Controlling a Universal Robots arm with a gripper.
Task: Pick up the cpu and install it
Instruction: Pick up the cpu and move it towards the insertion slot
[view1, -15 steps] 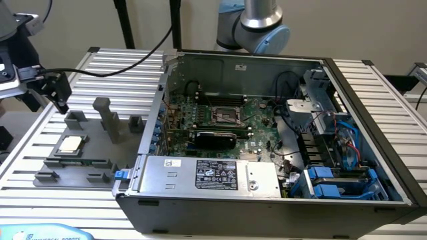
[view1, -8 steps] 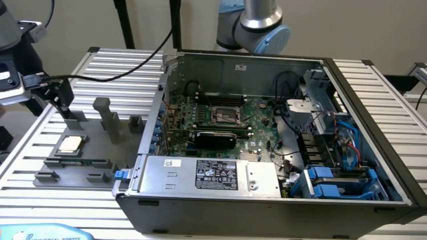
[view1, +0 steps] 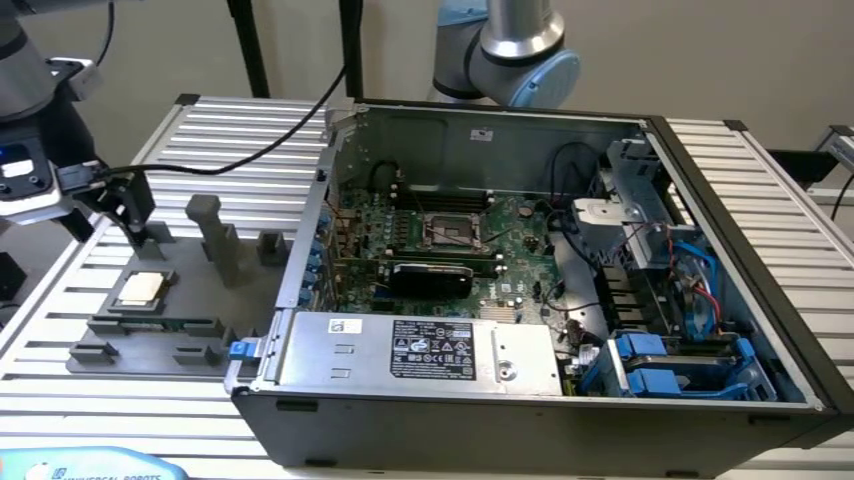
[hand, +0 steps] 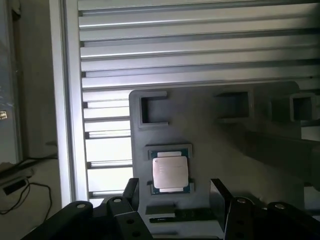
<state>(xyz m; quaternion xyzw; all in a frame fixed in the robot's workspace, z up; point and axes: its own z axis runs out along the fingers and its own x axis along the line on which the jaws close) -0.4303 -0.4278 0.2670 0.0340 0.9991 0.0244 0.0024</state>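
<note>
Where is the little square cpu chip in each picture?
Exterior view: the cpu lies on the grey fixture at the exterior view's left, outside the computer case.
Wrist view: the cpu sits on that fixture, seen between the fingers of the open gripper.
Shared landmark: the grey fixture under it.

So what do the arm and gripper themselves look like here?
The arm is a silvery tube with a pale blue joint cap. The gripper is black, with flat angular fingers and round bolt heads on its body. A black cable leaves the wrist beside a white-and-blue box.
</note>
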